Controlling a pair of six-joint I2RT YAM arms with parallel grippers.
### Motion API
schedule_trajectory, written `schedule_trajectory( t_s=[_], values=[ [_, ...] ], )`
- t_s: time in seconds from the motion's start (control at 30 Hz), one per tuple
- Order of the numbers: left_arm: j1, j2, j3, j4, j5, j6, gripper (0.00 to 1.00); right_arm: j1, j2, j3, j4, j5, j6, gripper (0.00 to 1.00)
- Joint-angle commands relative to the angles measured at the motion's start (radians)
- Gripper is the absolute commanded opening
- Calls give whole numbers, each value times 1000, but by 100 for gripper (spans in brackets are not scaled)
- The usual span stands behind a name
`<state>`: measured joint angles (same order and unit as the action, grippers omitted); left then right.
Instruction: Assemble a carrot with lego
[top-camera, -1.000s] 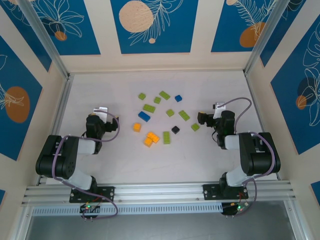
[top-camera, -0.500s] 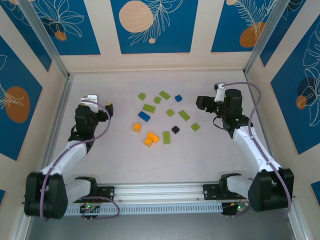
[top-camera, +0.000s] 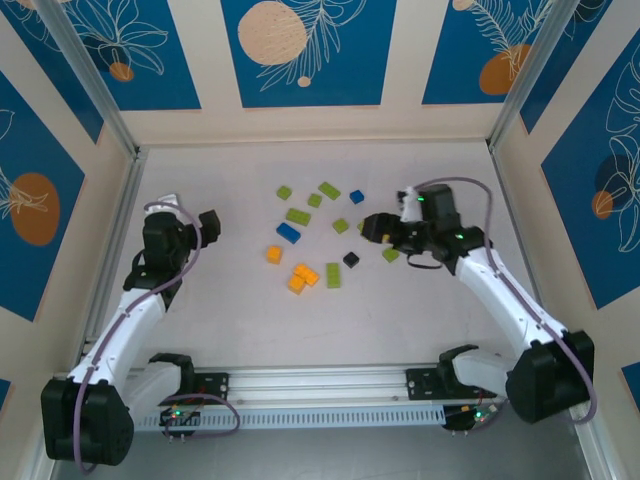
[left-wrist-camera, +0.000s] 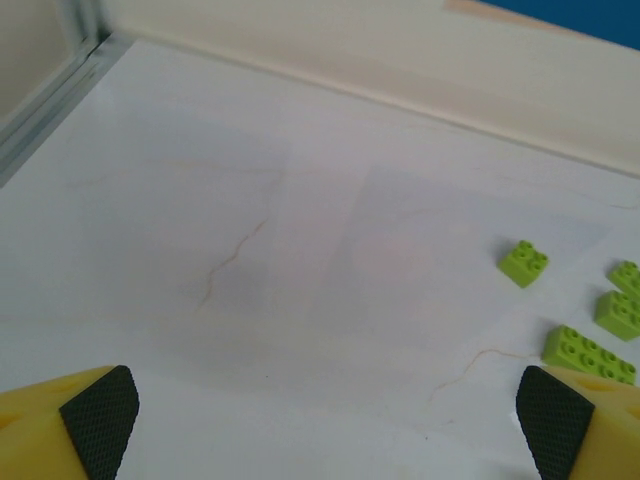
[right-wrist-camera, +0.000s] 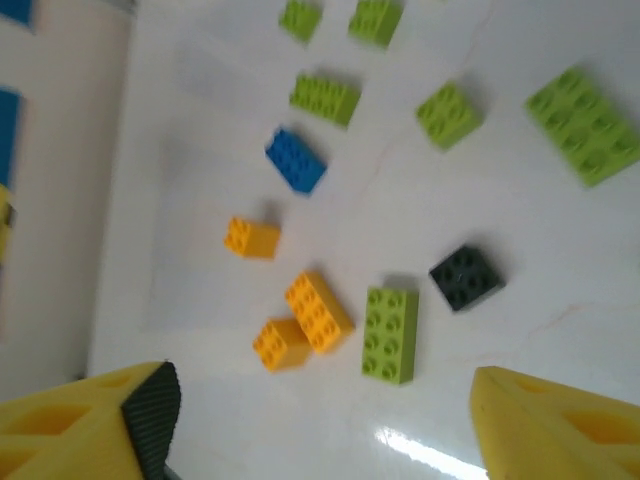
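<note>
Since the small studded plastic lego bricks (top-camera: 298, 215) lie scattered mid-frame, the right gripper (top-camera: 374, 228), jaws apart and empty, should centre squarely over one orange brick (right-wrist-camera: 318, 311); the left gripper (top-camera: 209, 222) hangs empty at left, jaws spread.

Your left arm (top-camera: 125, 325) and right arm (top-camera: 505, 295) share one build: white tubular links between chunky black joint housings. A lilac-grey cable (top-camera: 192, 255) loops along each arm. You'll see each black base (top-camera: 170, 375) has small green and red lights (top-camera: 178, 412) glowing just in front of it. Your left gripper (left-wrist-camera: 320, 420) and right gripper (right-wrist-camera: 320, 410) carry yellow fingers (left-wrist-camera: 35, 425) faced with black cross-hatched pads (left-wrist-camera: 100, 420).
</note>
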<state>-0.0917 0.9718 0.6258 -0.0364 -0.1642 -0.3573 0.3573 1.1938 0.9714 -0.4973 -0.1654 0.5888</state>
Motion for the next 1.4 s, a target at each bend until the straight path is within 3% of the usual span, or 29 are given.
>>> schedule_trajectory(
  t_s=[0.0,0.27,0.57,1.37],
  values=[
    [15,-6,33,-82,-44,-100,100,117,87,117,-206,184,17,80],
    [15,26,51,-144,-70,-123,100,244,405,288,-333,244,46,77],
    [15,37,46,-145,-58,-117,100,310,636,441,-401,290,38,74],
    [15,68,52,-142,-52,-109,100,331,785,458,-392,265,21,62]
  ],
)
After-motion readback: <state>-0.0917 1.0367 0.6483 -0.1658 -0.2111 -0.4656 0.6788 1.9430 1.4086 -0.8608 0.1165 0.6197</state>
